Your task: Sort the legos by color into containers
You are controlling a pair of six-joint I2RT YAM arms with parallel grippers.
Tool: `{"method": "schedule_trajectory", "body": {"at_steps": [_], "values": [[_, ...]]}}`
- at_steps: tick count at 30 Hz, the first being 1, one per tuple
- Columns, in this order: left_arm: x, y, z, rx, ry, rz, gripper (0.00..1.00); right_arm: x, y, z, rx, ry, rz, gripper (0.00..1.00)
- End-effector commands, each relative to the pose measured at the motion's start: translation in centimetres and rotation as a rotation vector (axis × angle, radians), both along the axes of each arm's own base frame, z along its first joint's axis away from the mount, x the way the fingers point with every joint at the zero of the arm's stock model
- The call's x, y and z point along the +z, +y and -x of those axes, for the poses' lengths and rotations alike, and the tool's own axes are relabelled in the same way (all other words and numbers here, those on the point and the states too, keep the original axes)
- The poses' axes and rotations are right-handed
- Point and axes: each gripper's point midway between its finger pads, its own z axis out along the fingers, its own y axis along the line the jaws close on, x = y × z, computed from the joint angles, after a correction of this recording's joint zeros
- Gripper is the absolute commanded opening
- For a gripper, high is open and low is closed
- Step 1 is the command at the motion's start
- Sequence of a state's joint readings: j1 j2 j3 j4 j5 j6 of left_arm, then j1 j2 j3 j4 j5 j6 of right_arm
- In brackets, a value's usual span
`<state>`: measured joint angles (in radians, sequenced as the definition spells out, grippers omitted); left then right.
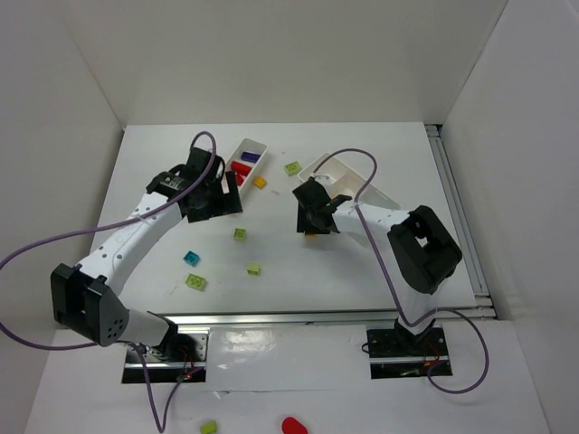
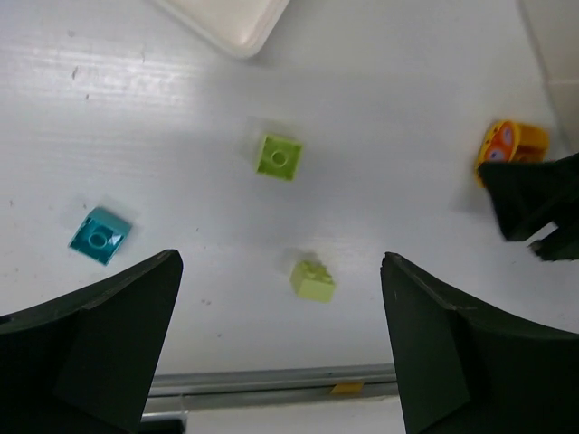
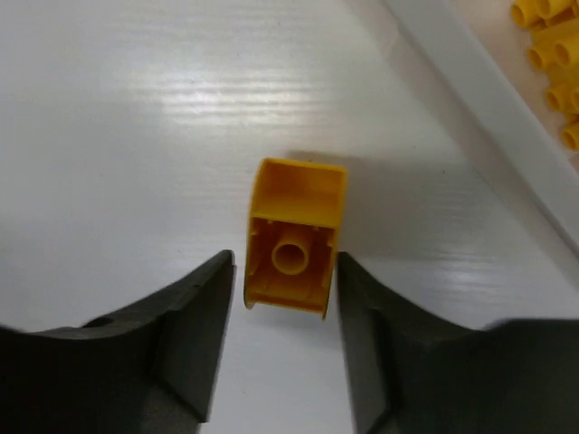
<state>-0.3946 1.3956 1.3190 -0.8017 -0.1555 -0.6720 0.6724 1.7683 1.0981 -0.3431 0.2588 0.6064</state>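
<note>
My right gripper [image 1: 314, 228] [image 3: 285, 271] is open, low over the table, its jaws close on either side of an orange-yellow lego [image 3: 294, 237] that lies on its side, hollow underside up; a thin gap shows at the left finger. That lego also shows in the left wrist view [image 2: 511, 145]. My left gripper [image 1: 217, 201] [image 2: 280, 271] is wide open and empty above the table. Loose legos: lime green [image 1: 240, 234] [image 2: 278, 155], lime green [image 1: 254, 268] [image 2: 312, 280], cyan [image 1: 192, 258] [image 2: 99, 235], lime green [image 1: 196, 282], lime green [image 1: 292, 167], orange [image 1: 260, 182].
The left container [image 1: 256, 145] [image 2: 226, 23] holds purple [image 1: 251, 157] and red [image 1: 241, 169] legos. The right container [image 1: 336, 165] [image 3: 470, 81], partly under my right arm, holds yellow legos [image 3: 552, 54]. A metal rail [image 1: 317, 316] runs along the near table edge.
</note>
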Motion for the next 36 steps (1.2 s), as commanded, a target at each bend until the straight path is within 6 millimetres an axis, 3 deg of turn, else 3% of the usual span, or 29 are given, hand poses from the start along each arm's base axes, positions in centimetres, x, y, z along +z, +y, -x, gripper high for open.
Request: {"method": "schedule_trajectory", "body": {"at_steps": [1, 2, 6, 9, 12, 16, 22, 24, 26, 27, 30, 31, 32, 33, 35, 36], "values": [[-0.4, -0.1, 2.2, -0.060, 0.023, -0.003, 1.00, 1.8, 1.3, -2.8, -0.025, -0.089, -0.030, 0.52], [-0.7, -0.5, 2.9, -0.091, 0.033, 0.006, 1.00, 2.1, 1.3, -3.1, -0.033, -0.102, -0.027, 0.38], [-3.9, -1.6, 5.9, -0.164, 0.132, 0.003, 1.00, 4.8, 1.3, -3.4, -0.022, -0.155, -0.029, 0.20], [-5.8, -2.9, 7.5, -0.247, 0.183, 0.004, 1.00, 8.2, 0.9, -3.4, -0.016, -0.215, -0.046, 0.18], [-7.3, -4.6, 9.0, -0.326, 0.229, 0.031, 1.00, 11.8, -0.7, -3.8, -0.061, -0.293, -0.045, 0.18], [-9.6, -6.0, 10.2, -0.386, 0.283, 0.025, 1.00, 13.7, -4.6, -4.9, -0.154, -0.328, -0.011, 0.18], [-12.3, -6.8, 11.2, -0.437, 0.347, -0.061, 1.00, 14.1, -9.6, -7.6, -0.268, -0.353, 0.014, 0.20], [-12.9, -6.7, 11.2, -0.423, 0.354, -0.068, 1.00, 12.5, -10.6, -8.2, -0.260, -0.324, 0.053, 0.20], [-13.7, -6.6, 11.2, -0.421, 0.372, -0.077, 1.00, 12.2, -10.9, -9.2, -0.266, -0.327, 0.052, 0.20], [-14.0, -6.3, 11.4, -0.408, 0.377, -0.086, 1.00, 11.0, -11.2, -9.4, -0.256, -0.297, 0.064, 0.20], [-14.2, -6.1, 11.3, -0.403, 0.371, -0.094, 0.99, 10.3, -11.2, -10.1, -0.252, -0.287, 0.069, 0.24], [-14.5, -6.3, 11.1, -0.403, 0.370, -0.094, 0.97, 10.4, -11.5, -10.5, -0.261, -0.289, 0.069, 0.31], [-14.7, -6.1, 11.3, -0.403, 0.378, -0.098, 0.97, 9.8, -11.6, -10.3, -0.259, -0.270, 0.080, 0.45], [-14.9, -6.2, 11.2, -0.403, 0.378, -0.098, 0.96, 9.7, -11.7, -10.1, -0.258, -0.261, 0.085, 0.70], [-15.2, -6.3, 11.4, -0.407, 0.392, -0.094, 0.94, 10.2, -12.1, -10.2, -0.268, -0.272, 0.080, 0.87], [-15.5, -6.4, 11.3, -0.406, 0.396, -0.096, 0.93, 10.6, -12.1, -10.1, -0.269, -0.281, 0.075, 0.90]]}}
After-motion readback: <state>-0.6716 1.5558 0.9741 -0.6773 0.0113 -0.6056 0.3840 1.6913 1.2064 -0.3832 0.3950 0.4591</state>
